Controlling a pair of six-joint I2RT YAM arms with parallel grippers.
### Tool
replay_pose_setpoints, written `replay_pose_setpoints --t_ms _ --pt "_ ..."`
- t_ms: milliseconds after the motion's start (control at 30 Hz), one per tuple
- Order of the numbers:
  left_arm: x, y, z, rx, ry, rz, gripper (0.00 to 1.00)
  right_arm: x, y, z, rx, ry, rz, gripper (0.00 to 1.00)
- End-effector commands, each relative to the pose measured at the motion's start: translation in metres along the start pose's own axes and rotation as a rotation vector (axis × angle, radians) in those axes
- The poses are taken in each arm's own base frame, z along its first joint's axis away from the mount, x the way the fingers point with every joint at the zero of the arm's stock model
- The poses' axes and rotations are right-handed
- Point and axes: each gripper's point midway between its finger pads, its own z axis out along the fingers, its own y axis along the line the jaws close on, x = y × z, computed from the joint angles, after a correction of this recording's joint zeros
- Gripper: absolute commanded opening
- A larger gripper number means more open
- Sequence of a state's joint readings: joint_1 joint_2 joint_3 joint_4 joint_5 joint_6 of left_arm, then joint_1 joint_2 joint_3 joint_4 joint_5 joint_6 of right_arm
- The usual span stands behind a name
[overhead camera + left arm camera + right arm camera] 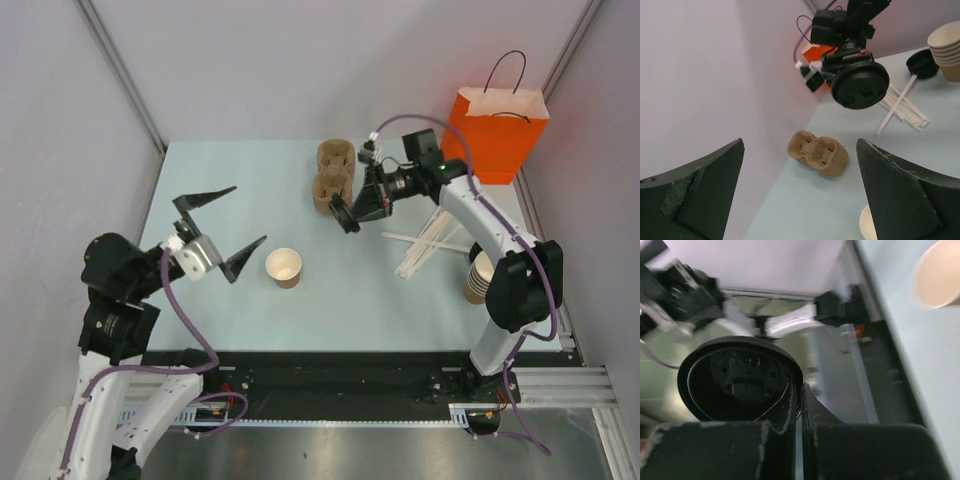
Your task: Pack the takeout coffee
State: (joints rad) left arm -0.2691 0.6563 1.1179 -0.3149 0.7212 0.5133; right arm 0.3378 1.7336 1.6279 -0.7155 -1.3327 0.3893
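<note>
The takeout coffee shows as two parts. Its tan paper cup [284, 267] stands upright and lidless on the pale blue table, near the middle; part of its rim shows as cup [867, 227] and cup [938, 272]. Its round black lid [341, 212] hangs in the air on edge, with my right gripper [352, 214] shut on its rim, beside the brown pulp carrier [332, 175]. In the right wrist view the lid [740, 375] sits left of the pinched gripper [800, 387]. My left gripper [250, 213] is wide open and holds nothing, left of the cup.
An orange paper bag [497, 130] stands at the back right. White wrapped straws [425, 245] lie right of centre. A stack of lidless cups [480, 278] stands by the right arm's base, with another black lid [922, 63] lying beside it. The carrier [818, 152] lies near the back wall.
</note>
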Motion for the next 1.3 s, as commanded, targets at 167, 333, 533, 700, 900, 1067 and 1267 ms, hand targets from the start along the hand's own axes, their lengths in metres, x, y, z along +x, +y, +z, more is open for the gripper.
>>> replay_pose_setpoints --t_ms 167,333,533,700,900,1067,1267 --pt "0.025 -0.054 0.033 0.261 -0.029 0.564 0.82 0.034 0.036 0.024 -0.226 0.275 0.393 0.0" --pt "0.032 -0.09 0.036 0.464 -0.051 0.738 0.63 0.046 0.024 0.025 -0.216 0.28 0.475 0.0" --pt "0.038 -0.118 0.049 0.524 -0.112 0.963 0.58 0.066 0.014 0.03 -0.202 0.303 0.559 0.0" --pt "0.033 -0.132 0.056 0.534 -0.166 1.059 0.52 0.089 0.009 0.039 -0.178 0.333 0.598 0.0" --pt "0.043 -0.149 0.065 0.596 -0.156 1.138 0.46 0.106 0.01 0.05 -0.171 0.38 0.599 0.0" --pt "0.05 -0.165 0.066 0.636 -0.163 1.171 0.44 0.115 0.008 0.054 -0.162 0.395 0.611 0.0" --pt "0.057 -0.174 0.069 0.657 -0.144 1.199 0.42 0.122 0.005 0.058 -0.151 0.41 0.621 0.0"
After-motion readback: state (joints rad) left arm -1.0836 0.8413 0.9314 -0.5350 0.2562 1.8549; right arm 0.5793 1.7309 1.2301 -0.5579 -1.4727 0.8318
